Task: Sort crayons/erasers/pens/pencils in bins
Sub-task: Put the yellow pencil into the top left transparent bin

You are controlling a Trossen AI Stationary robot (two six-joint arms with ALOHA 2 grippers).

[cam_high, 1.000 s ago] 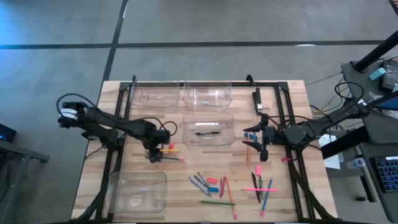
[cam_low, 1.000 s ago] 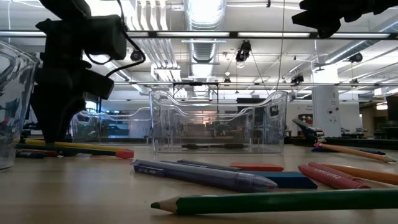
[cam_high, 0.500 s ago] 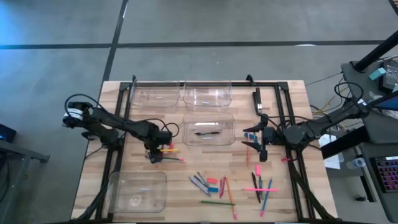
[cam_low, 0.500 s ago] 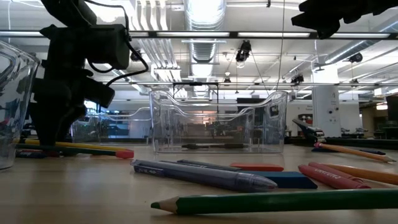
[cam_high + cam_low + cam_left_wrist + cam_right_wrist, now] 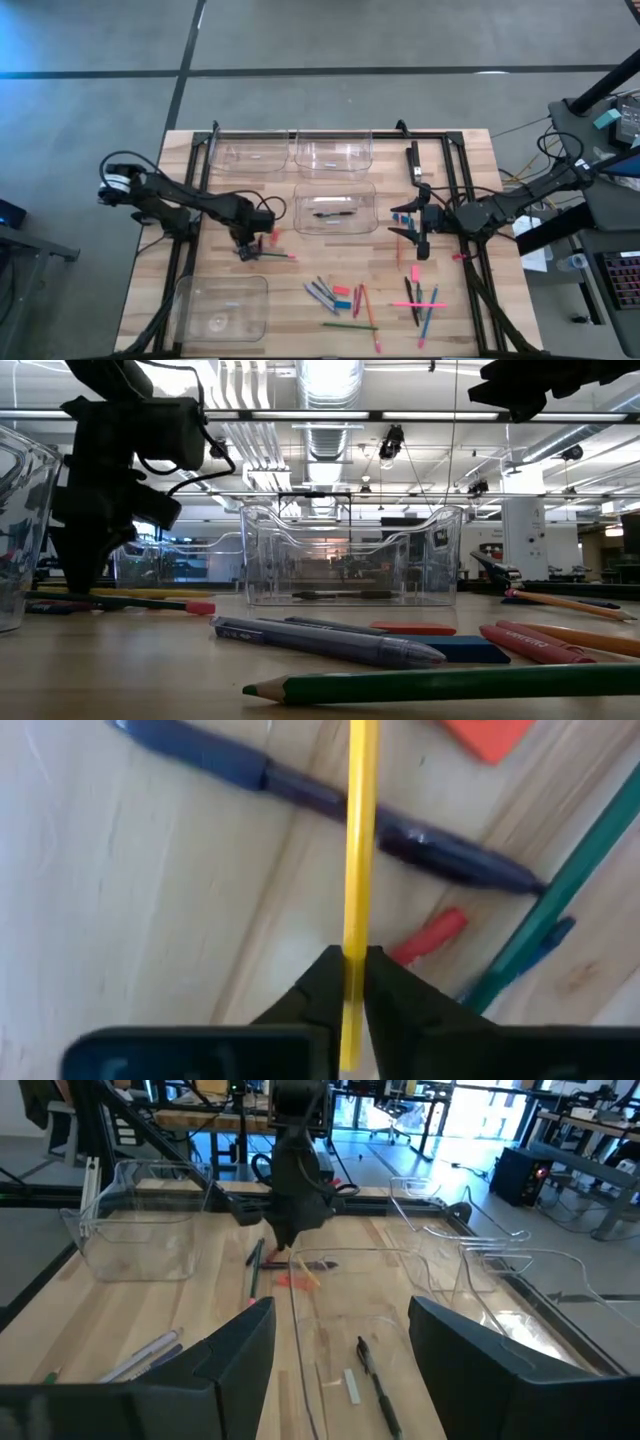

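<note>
Overhead, the left gripper point(image 5: 246, 246) is down at the wood between the near-left bin point(image 5: 222, 306) and the centre bin point(image 5: 336, 207), which already holds a dark pen point(image 5: 333, 213). The right gripper point(image 5: 417, 226) waits beside that bin's other side. A loose heap of sticks point(image 5: 345, 297) lies nearer the front edge.

From table height, the left gripper point(image 5: 88, 565) stands on its fingertips over a green stick with a red end point(image 5: 130, 603); the contact itself is in shadow, so the grip is hard to judge there.

Through the left wrist camera, the fingers point(image 5: 322, 982) are pinched on a yellow pencil point(image 5: 358, 840), gripped near one end as far as I can tell. Most of its length juts forward over a dark purple pen point(image 5: 330, 802), and a red eraser point(image 5: 488, 736) lies just beyond. Such an off-centre hold could let the pencil swing or slip on lifting, and its free end may drag that pen along.

In the right wrist camera, that gripper's fingers point(image 5: 238, 1338) are spread wide, empty, over the centre bin.
</note>
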